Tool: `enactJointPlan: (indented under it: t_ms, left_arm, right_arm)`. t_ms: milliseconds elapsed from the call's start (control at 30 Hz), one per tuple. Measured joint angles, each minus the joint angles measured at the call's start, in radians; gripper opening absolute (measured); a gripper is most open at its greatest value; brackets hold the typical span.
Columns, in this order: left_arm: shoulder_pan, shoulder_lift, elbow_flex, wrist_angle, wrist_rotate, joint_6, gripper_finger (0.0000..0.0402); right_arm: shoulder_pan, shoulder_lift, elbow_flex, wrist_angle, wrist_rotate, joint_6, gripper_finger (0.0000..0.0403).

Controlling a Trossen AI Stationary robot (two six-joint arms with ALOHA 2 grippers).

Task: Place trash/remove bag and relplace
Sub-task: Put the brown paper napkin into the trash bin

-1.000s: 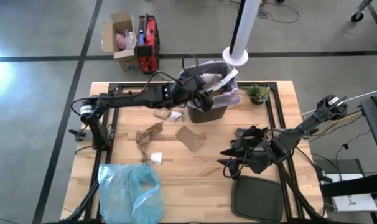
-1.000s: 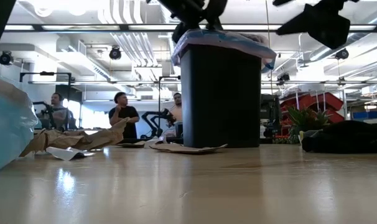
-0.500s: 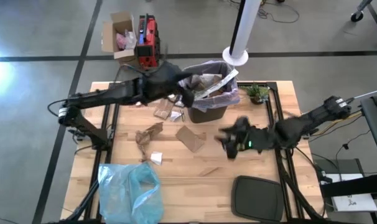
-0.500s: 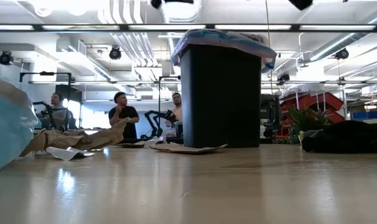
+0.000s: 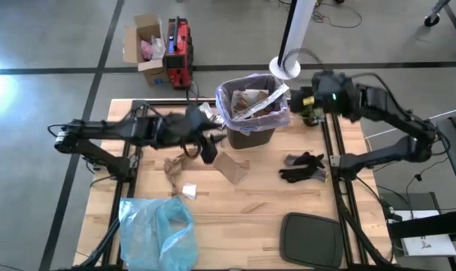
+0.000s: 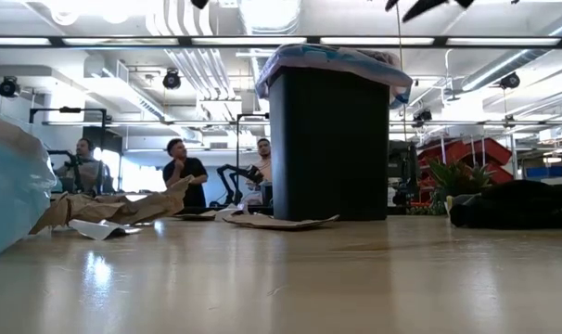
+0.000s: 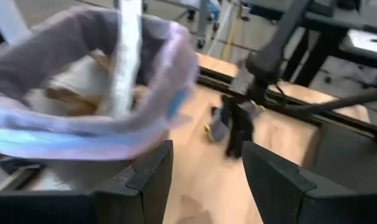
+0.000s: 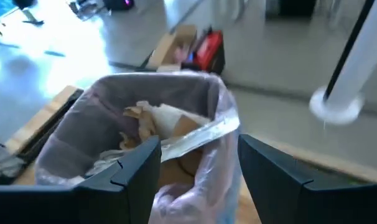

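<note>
The black bin (image 5: 250, 134) stands upright on the table at the far middle. The pale lavender bag (image 5: 229, 105) lines it and is folded over its rim (image 6: 337, 57). Trash fills it: brown scraps and a long white strip (image 5: 262, 101) leaning over the rim. More trash lies on the table: cardboard scraps (image 5: 230, 167) (image 5: 180, 165) and a white bit (image 5: 189, 190). My left gripper (image 5: 208, 147) hangs open, left of and nearer than the bin, facing it (image 7: 207, 149). My right gripper (image 5: 302, 100) is open, high, right of the bin, looking down into it (image 8: 198, 146).
A crumpled light-blue plastic bag (image 5: 159, 229) lies at the near left. Black gloves (image 5: 303, 165) and a black lid (image 5: 311, 239) lie on the right half. A small plant (image 5: 311, 111) stands right of the bin, a white pole (image 5: 292, 38) behind it.
My left gripper has drawn back from the bin's left rim toward the table's left and near side. My right gripper has risen from low over the right half of the table and swung to the far edge, right of the bin. The bin has stayed put.
</note>
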Motion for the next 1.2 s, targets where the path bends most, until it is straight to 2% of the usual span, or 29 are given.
enactJointPlan:
  t_ms: [67,133,400,500,633,767,1033,1133,1200]
  left_arm:
    - [-0.03,0.001,-0.045,0.056,0.0,-0.009,0.0179]
    - [-0.055,0.001,-0.089,0.122,0.0,-0.011,0.018]
    - [-0.122,0.002,-0.213,0.269,-0.002,-0.096,0.0189]
    - [-0.134,0.003,-0.24,0.298,-0.002,-0.119,0.0189]
    - [-0.137,0.003,-0.263,0.339,-0.003,-0.142,0.0185]
    - [-0.15,0.003,-0.261,0.341,-0.004,-0.143,0.018]
    - [-0.174,0.003,-0.261,0.341,-0.01,-0.143,0.0178]
    - [-0.174,0.003,-0.262,0.341,-0.011,-0.143,0.0175]
    - [-0.174,0.003,-0.26,0.341,-0.011,-0.143,0.0174]
  right_arm:
    - [-0.111,0.018,-0.008,0.0,-0.17,0.056,0.0189]
    - [-0.198,0.038,-0.017,-0.004,-0.268,0.064,0.0177]
    - [-0.35,0.09,-0.017,0.016,-0.405,0.066,0.0104]
    - [-0.358,0.125,-0.016,0.022,-0.45,0.08,0.007]
    - [-0.356,0.174,-0.018,0.023,-0.456,0.125,0.0043]
    - [-0.37,0.202,-0.017,0.023,-0.47,0.141,0.0049]
    - [-0.37,0.205,-0.017,0.108,-0.473,0.098,0.0116]
    - [-0.369,0.209,-0.016,0.113,-0.475,0.11,0.0117]
    - [-0.369,0.219,-0.017,0.099,-0.475,0.097,0.0103]
